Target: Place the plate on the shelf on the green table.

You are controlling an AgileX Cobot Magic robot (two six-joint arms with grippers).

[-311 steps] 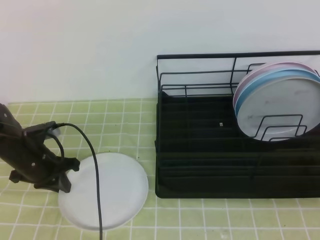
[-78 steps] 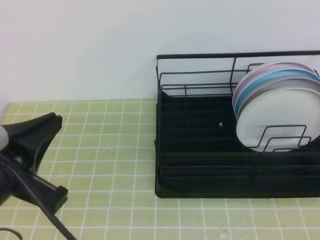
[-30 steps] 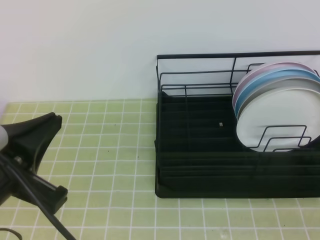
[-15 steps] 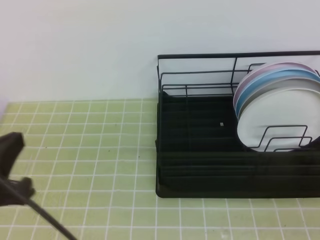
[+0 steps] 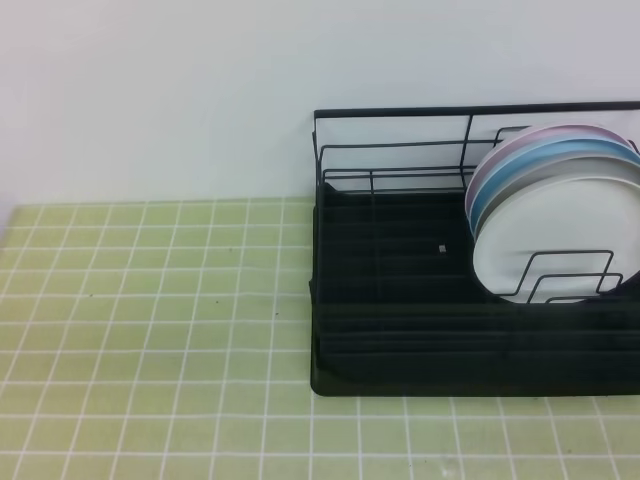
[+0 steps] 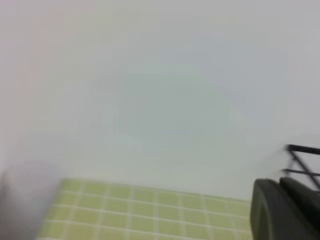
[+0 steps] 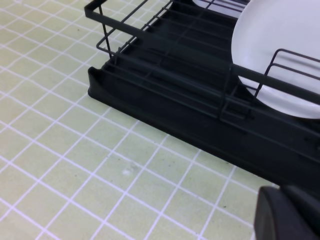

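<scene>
- The plate (image 5: 560,240) stood upright at the right end of the shelf (image 5: 400,330), nearest of the stacked plates, in front of a light blue plate (image 5: 530,165) and a pink plate (image 5: 505,150).
- The shelf sat on the green table (image 5: 150,300), right of centre.
- The left gripper (image 6: 285,212) and right gripper (image 7: 287,215) each showed only at a wrist view's lower right corner, jaws pressed together, holding nothing.

One high front camera, two wrist cameras.
The exterior view looks down at the green table (image 5: 150,320) and shelf (image 5: 400,340); the right wrist sits close to that shelf (image 7: 165,95), the left wrist faces the wall (image 6: 150,75), blurred.
</scene>
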